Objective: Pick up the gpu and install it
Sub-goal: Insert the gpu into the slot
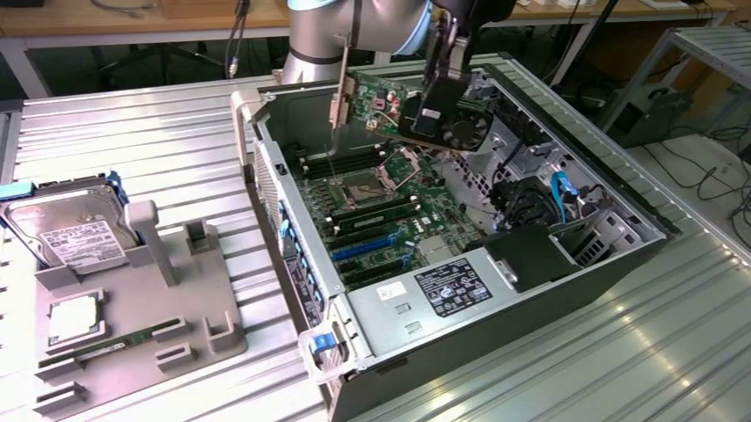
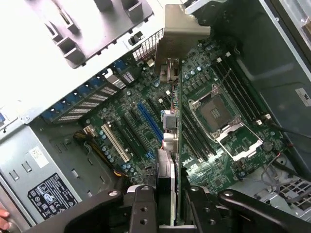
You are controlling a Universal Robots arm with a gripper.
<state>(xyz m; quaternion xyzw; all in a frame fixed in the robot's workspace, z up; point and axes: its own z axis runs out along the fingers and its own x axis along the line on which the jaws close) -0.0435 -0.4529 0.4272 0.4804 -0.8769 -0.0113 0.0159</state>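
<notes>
Gripper (image 2: 174, 209) is clamping the gpu (image 2: 171, 138) edge-on, jaws partly closed against the card's two faces. Card is hanging upright in the air over the open computer case (image 1: 267, 176), its silver bracket (image 2: 182, 36) toward the rear wall, clear of the motherboard (image 2: 126, 111). Blue slot (image 2: 149, 121) and bare CPU socket (image 2: 214, 112) are lying beneath. Hard drive (image 1: 73, 230) is sitting in the grey tray (image 1: 135, 303) at the exterior view's left, well apart.

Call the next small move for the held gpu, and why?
Probably shift sideways toward the blue slot before lowering. The gripper is shut on the gpu, which hangs edge-down above the motherboard, closer to the CPU socket than the slot, so it is not yet lined up.
</notes>
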